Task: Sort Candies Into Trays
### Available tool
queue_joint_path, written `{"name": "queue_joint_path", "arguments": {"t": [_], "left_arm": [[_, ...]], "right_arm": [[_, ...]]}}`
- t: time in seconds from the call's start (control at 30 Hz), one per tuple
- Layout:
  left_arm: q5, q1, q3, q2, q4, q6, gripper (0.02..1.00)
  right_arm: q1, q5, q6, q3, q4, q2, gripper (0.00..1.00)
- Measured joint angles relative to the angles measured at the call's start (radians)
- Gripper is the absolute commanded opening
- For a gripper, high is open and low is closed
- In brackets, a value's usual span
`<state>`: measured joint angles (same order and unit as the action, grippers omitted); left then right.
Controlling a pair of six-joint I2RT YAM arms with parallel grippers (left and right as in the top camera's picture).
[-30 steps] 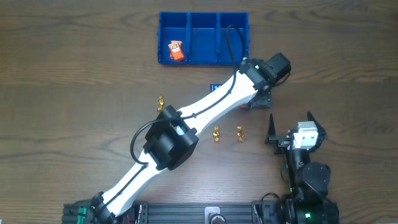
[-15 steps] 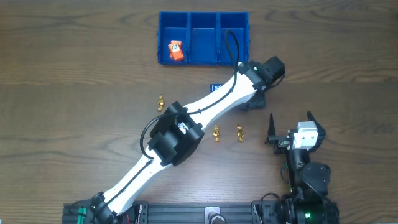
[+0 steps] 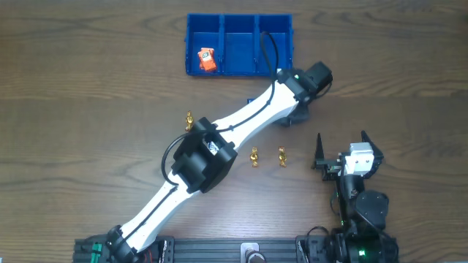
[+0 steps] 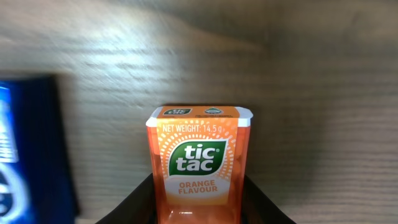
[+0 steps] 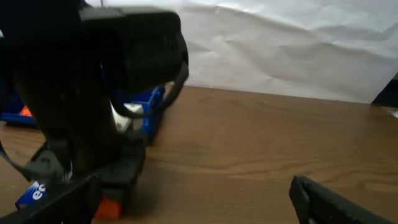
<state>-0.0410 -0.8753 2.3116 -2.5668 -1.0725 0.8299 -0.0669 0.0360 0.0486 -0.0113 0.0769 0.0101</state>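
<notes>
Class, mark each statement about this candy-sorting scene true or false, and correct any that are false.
1. The left tool is shut on an orange candy box. True.
2. The second orange box lies in the middle compartment of the blue tray. False: it lies in the left compartment.
3. Three gold-wrapped candies lie on the wooden table. True.
4. The right tool grips a gold-wrapped candy. False: it is open, holds nothing and is apart from the candies.
</notes>
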Motion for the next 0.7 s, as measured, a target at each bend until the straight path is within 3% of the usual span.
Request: {"name": "queue_joint_path", "arguments": {"t": [0.17,0.33,0.53,0.7], "left_arm": [[-0.057,0.080,-0.016,0.150,0.000,-0.072,0.318],[-0.086,0.261,-0.004,0.385,0.007,-0.163,0.327],[-0.061,0.444,0.017,0.436,-0.012,-0.267,0.323],[-0.009,0.495,0.015,0.335,-0.020,-0.348,0.321]], "right_arm": [[0.000,0.000,0.000,0.000,0.000,0.000,0.998],[0.000,0.000,0.000,0.000,0.000,0.000,0.998],[0.000,0.000,0.000,0.000,0.000,0.000,0.998],[0.000,0.000,0.000,0.000,0.000,0.000,0.998]]}}
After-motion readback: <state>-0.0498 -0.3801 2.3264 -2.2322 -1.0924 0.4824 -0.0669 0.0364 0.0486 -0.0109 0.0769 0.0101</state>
